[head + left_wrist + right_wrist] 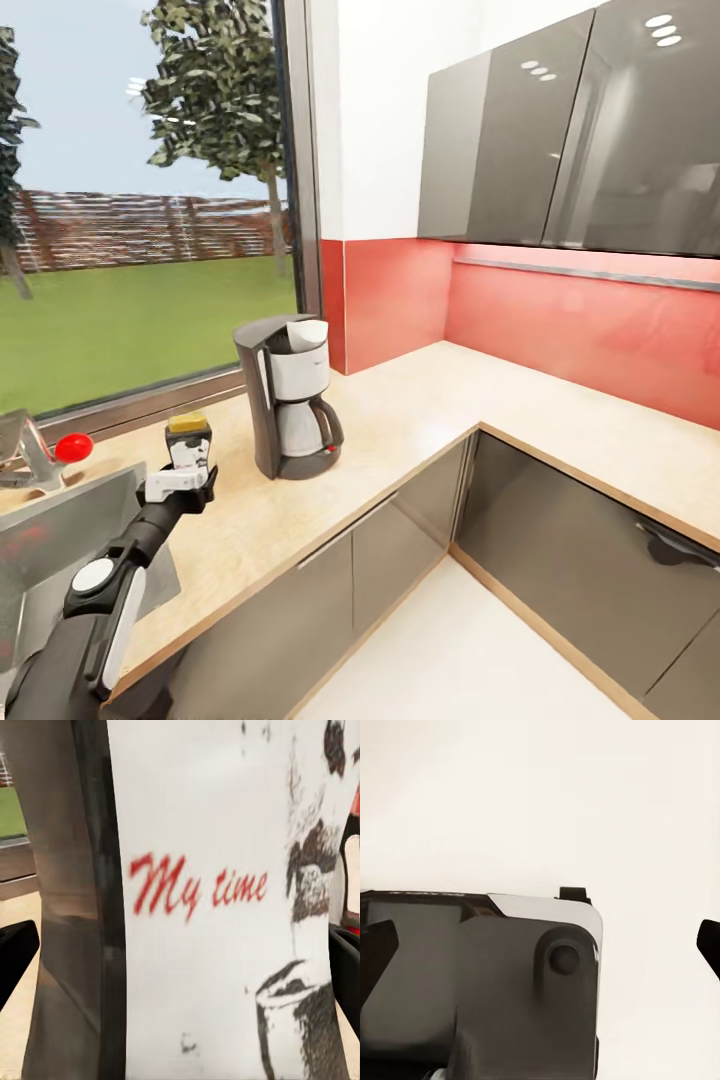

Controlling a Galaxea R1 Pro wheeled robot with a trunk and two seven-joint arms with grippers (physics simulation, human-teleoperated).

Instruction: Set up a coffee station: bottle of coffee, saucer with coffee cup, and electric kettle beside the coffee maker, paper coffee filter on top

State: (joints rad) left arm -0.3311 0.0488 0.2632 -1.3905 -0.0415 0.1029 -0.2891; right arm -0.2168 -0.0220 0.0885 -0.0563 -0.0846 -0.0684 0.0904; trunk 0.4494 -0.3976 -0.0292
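Observation:
The bottle of coffee (pixel 188 438), black with a gold-yellow cap and white label, stands upright over the countertop (pixel 420 410), a short way left of the coffee maker (pixel 290 395). My left gripper (pixel 183 484) is shut on the bottle's lower part, so its base is hidden. In the left wrist view the bottle's label (pixel 217 892) reads "My time", with a dark fingertip (pixel 13 954) at each side. The coffee maker has its glass carafe in place. My right gripper (pixel 540 949) hangs open over pale floor with nothing between its fingers.
A steel sink (pixel 60 530) with a red-knobbed tap (pixel 72 447) lies left of the bottle. The L-shaped worktop runs right along a red backsplash (pixel 560 320) under dark glossy wall cabinets (pixel 560 130). A big window (pixel 140 200) is behind.

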